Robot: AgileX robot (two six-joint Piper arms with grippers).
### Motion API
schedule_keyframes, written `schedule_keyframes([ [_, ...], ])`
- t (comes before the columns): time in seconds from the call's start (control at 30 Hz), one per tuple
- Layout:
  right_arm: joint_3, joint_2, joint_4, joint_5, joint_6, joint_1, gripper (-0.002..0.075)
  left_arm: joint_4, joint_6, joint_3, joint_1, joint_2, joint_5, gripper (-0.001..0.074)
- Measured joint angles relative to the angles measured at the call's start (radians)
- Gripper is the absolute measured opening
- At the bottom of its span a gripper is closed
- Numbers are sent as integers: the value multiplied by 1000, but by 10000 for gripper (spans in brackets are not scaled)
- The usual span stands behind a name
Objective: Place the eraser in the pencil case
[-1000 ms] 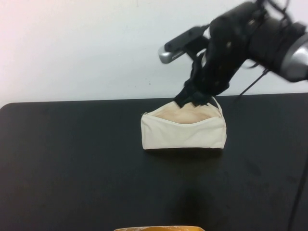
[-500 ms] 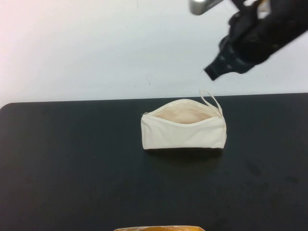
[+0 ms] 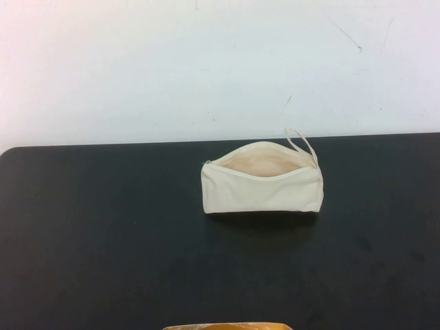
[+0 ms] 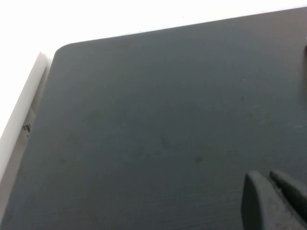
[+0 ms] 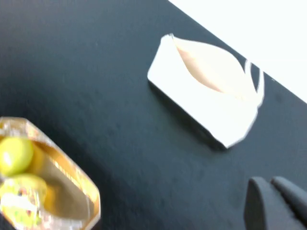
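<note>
The pencil case (image 3: 262, 181) is a cream-white pouch lying at the middle back of the black table (image 3: 103, 240), its zip open and its beige lining showing, with the loop strap (image 3: 301, 142) at its right end. It also shows in the right wrist view (image 5: 211, 91). The eraser is not visible in any view. Neither arm shows in the high view. My right gripper (image 5: 268, 184) is shut and empty, well above the table and away from the pouch. My left gripper (image 4: 268, 179) is shut and empty over bare table near a rounded corner.
A gold-rimmed tray (image 5: 72, 182) holding yellow-green round items (image 5: 14, 155) sits at the table's front edge; its rim shows in the high view (image 3: 227, 326). A white wall (image 3: 206, 62) rises behind the table. The table's edge and corner (image 4: 57, 50) show in the left wrist view.
The right arm has lifted from the pouch's mouth, gone up and to the right, and left the high view. The pouch has not moved.
</note>
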Motion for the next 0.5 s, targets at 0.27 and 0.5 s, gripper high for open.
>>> schedule_keyframes([
  [0.27,311,-417,-28,-80,-4,0,-1,0,0,0,0,0,0,-1],
  [0.5,552,-650,-176,-332,78,0,-1,0,0,0,0,0,0,-1],
])
